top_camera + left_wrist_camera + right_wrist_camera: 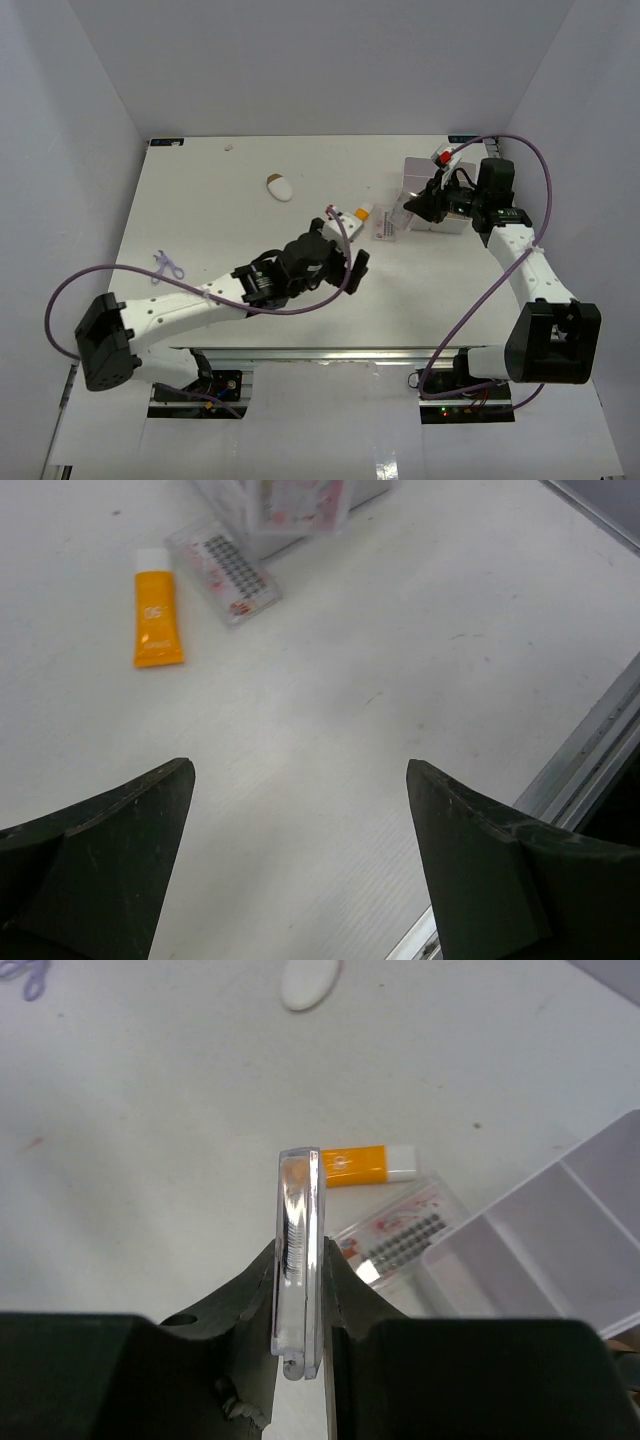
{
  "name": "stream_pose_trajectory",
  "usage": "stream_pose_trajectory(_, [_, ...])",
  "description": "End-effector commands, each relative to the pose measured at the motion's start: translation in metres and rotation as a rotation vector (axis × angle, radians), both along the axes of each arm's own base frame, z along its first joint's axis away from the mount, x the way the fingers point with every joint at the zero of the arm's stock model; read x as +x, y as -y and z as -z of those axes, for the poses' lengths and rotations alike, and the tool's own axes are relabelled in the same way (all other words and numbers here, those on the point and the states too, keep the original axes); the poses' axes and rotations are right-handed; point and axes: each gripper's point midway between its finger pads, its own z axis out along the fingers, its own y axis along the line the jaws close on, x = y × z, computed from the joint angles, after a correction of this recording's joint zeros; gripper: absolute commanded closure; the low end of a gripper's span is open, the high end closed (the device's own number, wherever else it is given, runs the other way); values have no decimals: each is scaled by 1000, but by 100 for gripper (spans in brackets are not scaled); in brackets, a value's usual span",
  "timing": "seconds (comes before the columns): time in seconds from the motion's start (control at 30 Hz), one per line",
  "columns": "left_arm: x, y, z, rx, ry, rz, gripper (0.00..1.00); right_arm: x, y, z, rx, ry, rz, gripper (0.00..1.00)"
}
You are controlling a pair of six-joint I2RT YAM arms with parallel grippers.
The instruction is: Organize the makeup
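Right jaws clamped a clear palette (298, 1210) edge-on above the desk (150, 1110); left jaws stood wide and empty (orange tube (157, 620) lying ahead).

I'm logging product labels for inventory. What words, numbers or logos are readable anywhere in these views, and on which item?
"50": on the orange tube, seen upside down in the left wrist view; the smaller print near it is too blurred to read.
The flat palette beside the tube: pink printing, too blurred to read.
The edge-on palette in the right gripper: no readable text.
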Motion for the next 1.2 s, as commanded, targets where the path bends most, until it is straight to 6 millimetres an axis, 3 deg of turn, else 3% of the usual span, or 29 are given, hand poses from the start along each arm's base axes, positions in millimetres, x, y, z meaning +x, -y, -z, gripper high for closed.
stream_pose_trajectory(0.0, [8, -79, 5, 44, -24, -139, 2, 65, 24, -38, -118, 308, 129, 89])
stream_pose_trajectory(0.13, [0, -114, 2, 38, -15, -202, 2, 93, 27, -46, -136, 412, 141, 89])
stream_pose_trajectory(0.27, [-4, -128, 3, 30, -3, -229, 2, 108, 25, -55, -130, 509, 133, 89])
stream_pose_trajectory(0.43, [-3, -127, 7, 40, -13, -229, 2, 129, 35, -59, -185, 595, 179, 89])
stream_pose_trajectory(0.47, [-2, -126, 10, 49, -18, -229, 2, 135, 50, -60, -203, 602, 209, 89])
stream_pose_trajectory(0.8, [1, -130, 14, 52, -30, -246, 2, 160, 65, -59, -244, 644, 154, 88])
stream_pose_trajectory(1.17, [2, -127, 17, 51, -44, -232, 2, 161, 64, -24, -258, 579, 50, 86])
